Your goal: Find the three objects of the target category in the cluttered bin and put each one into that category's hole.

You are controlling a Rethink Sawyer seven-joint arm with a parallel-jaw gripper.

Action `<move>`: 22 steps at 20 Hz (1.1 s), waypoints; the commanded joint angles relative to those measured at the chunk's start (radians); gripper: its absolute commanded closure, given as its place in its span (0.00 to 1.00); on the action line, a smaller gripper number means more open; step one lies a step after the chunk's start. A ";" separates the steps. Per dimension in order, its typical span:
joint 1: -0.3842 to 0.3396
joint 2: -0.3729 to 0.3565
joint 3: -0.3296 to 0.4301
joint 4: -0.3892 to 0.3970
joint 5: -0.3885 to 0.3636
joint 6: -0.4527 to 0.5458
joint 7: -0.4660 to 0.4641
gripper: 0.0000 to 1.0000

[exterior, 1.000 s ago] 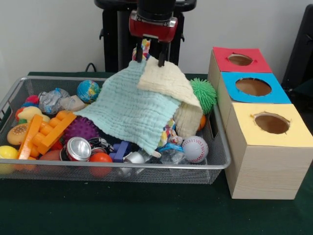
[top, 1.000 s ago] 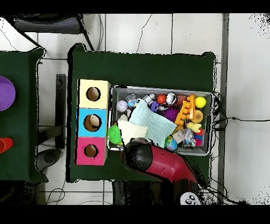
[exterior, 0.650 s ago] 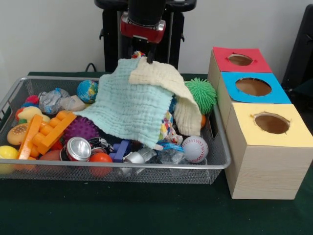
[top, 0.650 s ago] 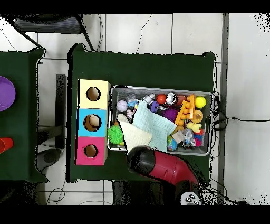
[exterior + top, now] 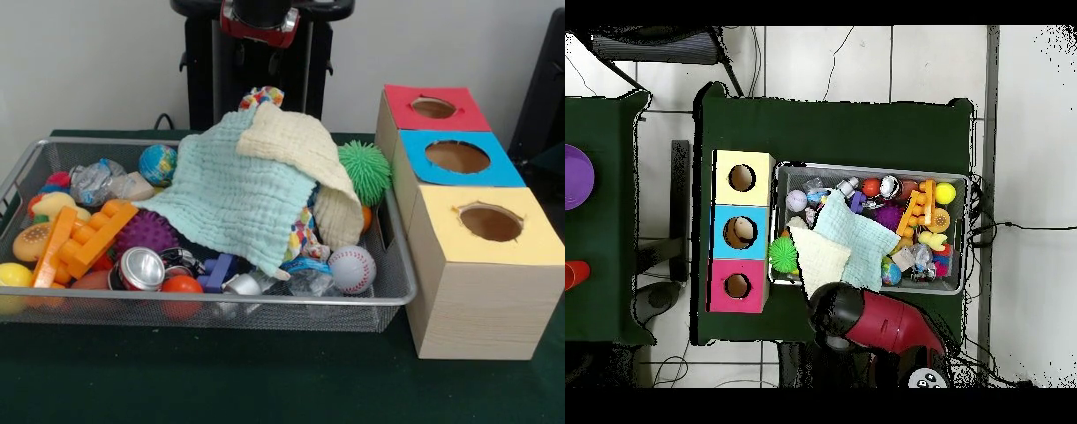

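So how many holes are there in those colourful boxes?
3. One in the red box at the back, one in the blue box in the middle, one in the yellow box nearest the camera. None looks hidden.

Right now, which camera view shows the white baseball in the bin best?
The front view: the baseball lies unobstructed near the wire bin's front right corner, red stitching visible. The overhead view shows it only as a small pale ball.

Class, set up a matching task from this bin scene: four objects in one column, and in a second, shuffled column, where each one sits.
Objects:
1. baseball
2. green spiky ball
3. globe ball
4. cream cloth

Places:
A. bin's far wall, left of the cloths
B. draped on top of the pile
C. bin's front right corner
D. bin's right edge, beside the blue box

Pairs: 1-C, 2-D, 3-A, 4-B
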 commanded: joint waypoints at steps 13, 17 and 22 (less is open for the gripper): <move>-0.099 0.022 0.139 0.042 0.026 -0.276 0.122 0.00; -0.114 0.061 0.158 0.049 0.027 -0.321 0.136 0.00; -0.140 0.105 0.211 0.081 0.067 -0.348 0.159 0.00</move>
